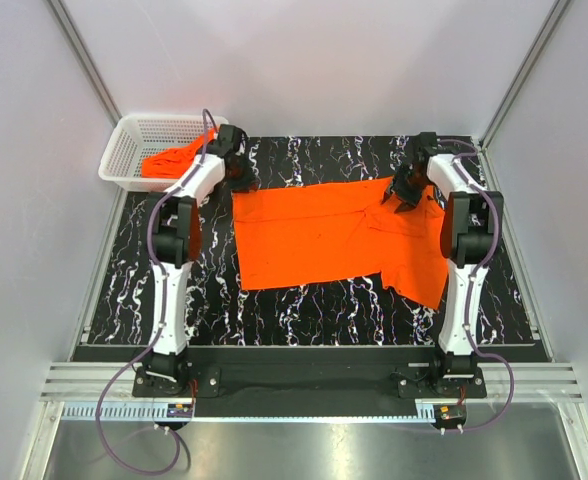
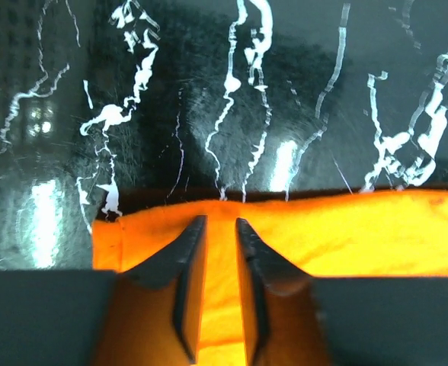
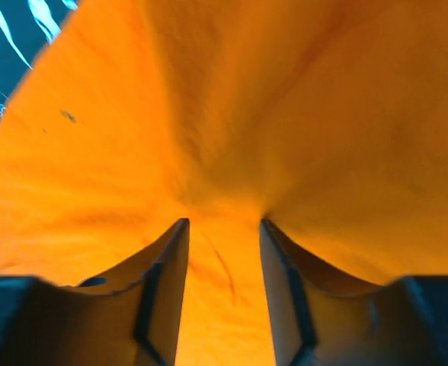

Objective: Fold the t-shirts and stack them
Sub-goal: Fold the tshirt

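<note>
Top external view: one t-shirt [image 1: 314, 240] lies spread on the bench [image 1: 304, 310], and a second t-shirt [image 1: 174, 160] sits bunched in the basket [image 1: 124, 150]. Left gripper [image 2: 220, 219] stands slightly open over the spread shirt's far left edge. Right gripper [image 3: 222, 221] stands partly open at the far right corner, with cloth puckered at its tips.

t-shirts [image 1: 314, 235]: 2 | basket [image 1: 124, 150]: 1 | left gripper [image 2: 221, 221] + right gripper [image 3: 224, 221]: 2

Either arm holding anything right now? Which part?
Left gripper: fingers parted over the spread t-shirt's far-left corner, apparently gripping nothing. Right gripper: fingers straddle a pucker of cloth near its far-right edge; they do not pinch it.
</note>
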`<state>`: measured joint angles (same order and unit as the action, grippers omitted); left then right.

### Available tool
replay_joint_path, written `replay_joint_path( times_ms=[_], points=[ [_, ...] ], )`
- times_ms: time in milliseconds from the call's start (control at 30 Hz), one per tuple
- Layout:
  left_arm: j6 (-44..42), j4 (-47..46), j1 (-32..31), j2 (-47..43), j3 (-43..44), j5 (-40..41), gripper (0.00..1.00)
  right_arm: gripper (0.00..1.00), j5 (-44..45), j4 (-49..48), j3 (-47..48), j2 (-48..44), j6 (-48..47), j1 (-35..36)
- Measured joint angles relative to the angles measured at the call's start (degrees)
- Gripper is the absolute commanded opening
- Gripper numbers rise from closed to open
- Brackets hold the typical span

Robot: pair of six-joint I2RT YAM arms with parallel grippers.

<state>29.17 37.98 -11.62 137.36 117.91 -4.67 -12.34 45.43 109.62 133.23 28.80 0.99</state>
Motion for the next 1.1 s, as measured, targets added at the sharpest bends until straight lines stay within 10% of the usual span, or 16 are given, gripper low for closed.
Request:
replay_joint_path(
  times_ms=[233,600,833,1100],
  points=[
    [-2.1,0.1,-2.1,-16.3,-11.6,-0.1,0.4,0.78,4.3,4.1,-11.6,-16.2,-1.0,-0.4],
    [9.5,-2.6,-12.4,-49.8,-48.3,-0.6,0.41,0.81,4.1,4.6,-39.2,-44.9,-1.1,-0.4],
    [25.7,-5.9,-10.7,-59.3,-74.5,-2.3,0.47,0.82,3.7,5.6,-46.8,-58.3,-1.0,-0.4],
    [33.9,-10.7,-9.8,-59.8,-76.9,-2.3,0.51,0.85,3.8,8.0,-50.4,-66.2,-1.6,-1.5]
  ],
)
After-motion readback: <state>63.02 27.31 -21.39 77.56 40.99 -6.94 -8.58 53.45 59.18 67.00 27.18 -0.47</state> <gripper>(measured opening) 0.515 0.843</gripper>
